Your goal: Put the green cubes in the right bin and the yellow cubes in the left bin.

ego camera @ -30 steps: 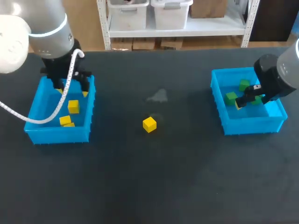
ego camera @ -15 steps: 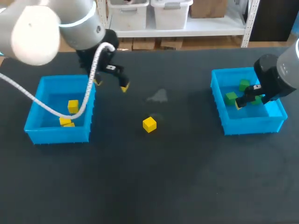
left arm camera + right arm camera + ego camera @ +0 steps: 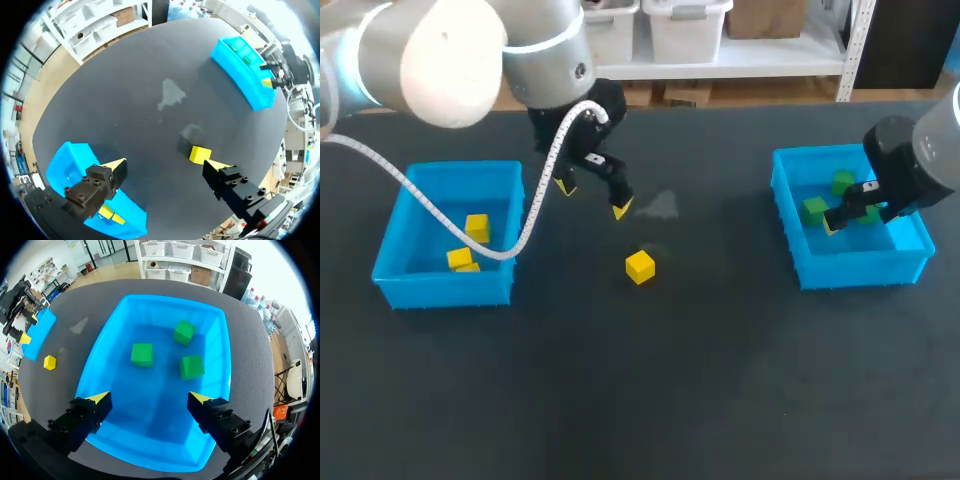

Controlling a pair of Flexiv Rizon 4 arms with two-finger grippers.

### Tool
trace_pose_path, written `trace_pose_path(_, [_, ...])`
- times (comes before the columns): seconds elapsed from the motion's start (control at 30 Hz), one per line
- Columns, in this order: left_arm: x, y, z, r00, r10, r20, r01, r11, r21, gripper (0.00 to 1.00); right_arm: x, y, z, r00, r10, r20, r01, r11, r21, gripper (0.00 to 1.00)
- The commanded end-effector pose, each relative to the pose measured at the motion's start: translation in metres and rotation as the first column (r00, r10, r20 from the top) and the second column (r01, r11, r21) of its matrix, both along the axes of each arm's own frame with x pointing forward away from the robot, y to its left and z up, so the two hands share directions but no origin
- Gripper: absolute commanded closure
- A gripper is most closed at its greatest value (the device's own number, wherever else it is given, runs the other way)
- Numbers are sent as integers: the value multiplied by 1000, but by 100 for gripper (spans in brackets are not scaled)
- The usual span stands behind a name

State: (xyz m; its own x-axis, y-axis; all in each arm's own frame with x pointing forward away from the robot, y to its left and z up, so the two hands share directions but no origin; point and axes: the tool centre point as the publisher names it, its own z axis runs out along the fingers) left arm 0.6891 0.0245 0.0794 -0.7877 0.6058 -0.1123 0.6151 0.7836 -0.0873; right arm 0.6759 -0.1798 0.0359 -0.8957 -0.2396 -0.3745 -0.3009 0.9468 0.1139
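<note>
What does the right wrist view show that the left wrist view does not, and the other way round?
Only the right wrist view: three green cubes lying apart on the floor of the right bin. Only the left wrist view: yellow cubes inside the left bin, beside the open left gripper. Both: the loose yellow cube on the table, and both bins.

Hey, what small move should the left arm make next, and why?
Probably shift the open left gripper over the yellow cube and lower: that cube lies loose on the table beside one fingertip, outside the left bin.
</note>
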Motion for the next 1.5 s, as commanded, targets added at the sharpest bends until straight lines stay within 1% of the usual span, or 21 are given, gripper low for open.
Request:
trace_pose_path(0.03, [-7,-7,-3,999,-36,-5,36,999,11,0,-2,0,0,1000,-3,4,3,1000,-2,0])
trace_pose_path(0.23, [-26,-22,-9,995,-93,-27,93,996,12,0,-2,0,0,1000,-3,4,3,1000,-2,0])
trace_pose_path(0.53, [-47,-42,-20,984,-173,-38,174,984,26,0,-2,0,0,1000,-3,4,3,1000,-2,0])
trace_pose_path(0.63, [-52,-48,-27,982,-182,-41,183,982,35,0,-2,0,0,1000,-3,4,3,1000,-2,0])
trace_pose_path(0.73, [-53,-51,-36,982,-186,-36,187,980,60,0,-2,0,0,1000,-3,4,3,1000,-2,0])
trace_pose_path(0.93, [-52,-53,-53,984,-175,-43,178,981,79,0,-2,0,0,1000,-3,4,3,1000,-2,0])
trace_pose_path(1.2, [-53,-56,-66,984,-167,-56,172,981,90,0,-2,0,0,1000,-3,4,3,1000,-2,0])
trace_pose_path(1.5, [-48,-51,-77,987,-156,-42,159,982,99,0,-2,0,0,1000,-3,4,3,1000,-2,0])
